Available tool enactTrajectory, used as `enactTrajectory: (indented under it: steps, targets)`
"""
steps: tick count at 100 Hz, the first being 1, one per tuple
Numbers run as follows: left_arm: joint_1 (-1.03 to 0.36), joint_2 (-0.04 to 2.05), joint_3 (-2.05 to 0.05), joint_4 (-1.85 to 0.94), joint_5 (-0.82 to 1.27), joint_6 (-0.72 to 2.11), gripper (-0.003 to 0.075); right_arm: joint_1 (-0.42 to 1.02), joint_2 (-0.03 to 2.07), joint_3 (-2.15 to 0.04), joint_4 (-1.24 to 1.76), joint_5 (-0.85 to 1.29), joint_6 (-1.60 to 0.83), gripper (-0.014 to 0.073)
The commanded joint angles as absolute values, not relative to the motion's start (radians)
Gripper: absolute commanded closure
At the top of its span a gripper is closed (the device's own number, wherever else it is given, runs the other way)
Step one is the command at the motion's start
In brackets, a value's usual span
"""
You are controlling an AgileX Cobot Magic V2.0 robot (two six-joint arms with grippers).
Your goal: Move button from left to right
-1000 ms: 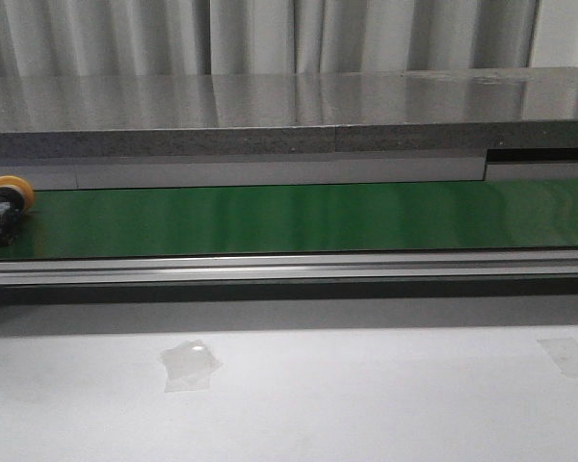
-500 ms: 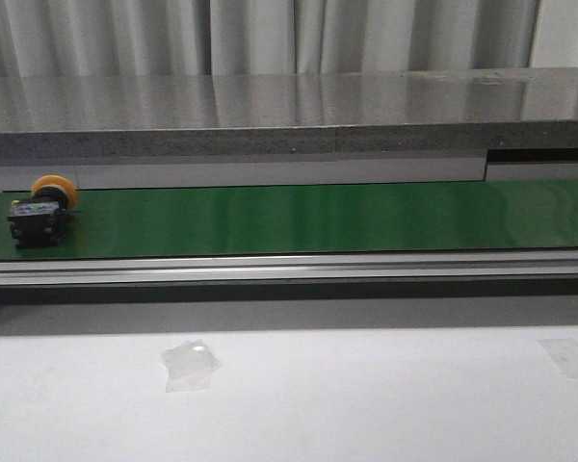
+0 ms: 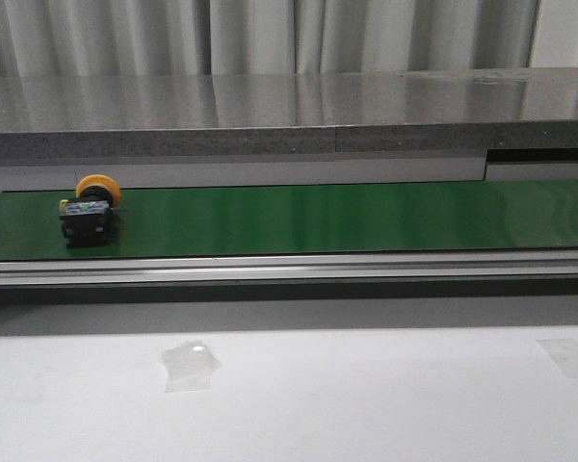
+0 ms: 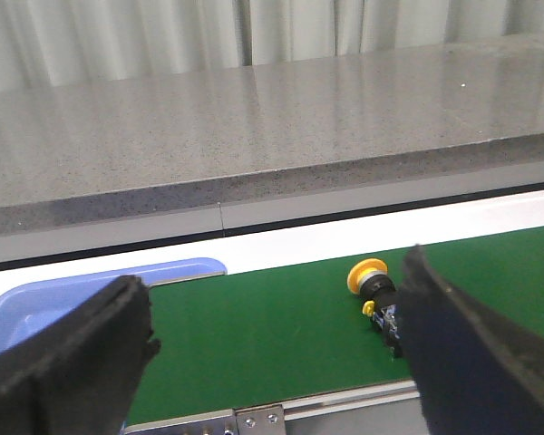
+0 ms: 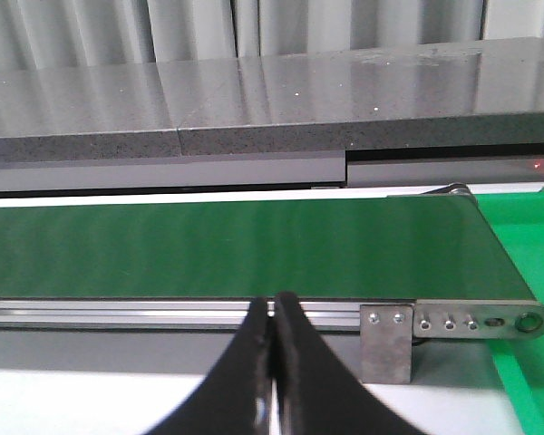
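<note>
- While the button (image 3: 89, 210) lies tipped on the green belt (image 3: 347, 218) near its left end, no contact with either gripper is seen.
- The left gripper (image 4: 272, 362) is held wide apart, with the button partly hidden behind one finger (image 4: 462, 353); the right gripper (image 5: 274, 372) is pressed together, holding nothing.
- A miss could be caused if the belt is running and the closing is mistimed, or the round cap could roll aside.
- No brand, label or legible writing can be made out.
</note>
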State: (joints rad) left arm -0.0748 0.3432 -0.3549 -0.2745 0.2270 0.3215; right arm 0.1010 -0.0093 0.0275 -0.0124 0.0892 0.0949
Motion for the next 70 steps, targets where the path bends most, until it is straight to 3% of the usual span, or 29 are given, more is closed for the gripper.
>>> enactTrajectory:
  steps: [1, 13, 49, 70]
  targets:
    - [-0.084, 0.350, -0.382, -0.289, 0.144, 0.310, 0.0183, 0.104, -0.030, 0.013, -0.011, 0.008, 0.092, 0.0662]
    - [-0.084, 0.350, -0.382, -0.289, 0.144, 0.310, 0.0274, 0.104, -0.030, 0.013, -0.011, 0.008, 0.092, 0.0662]
    - [-0.084, 0.350, -0.382, -0.289, 0.146, 0.310, 0.0742, 0.104, -0.030, 0.013, -0.011, 0.008, 0.092, 0.0662]
    - [-0.084, 0.350, -0.382, -0.289, 0.146, 0.310, 0.0740, 0.104, -0.030, 0.012, -0.011, -0.006, 0.092, 0.0662]
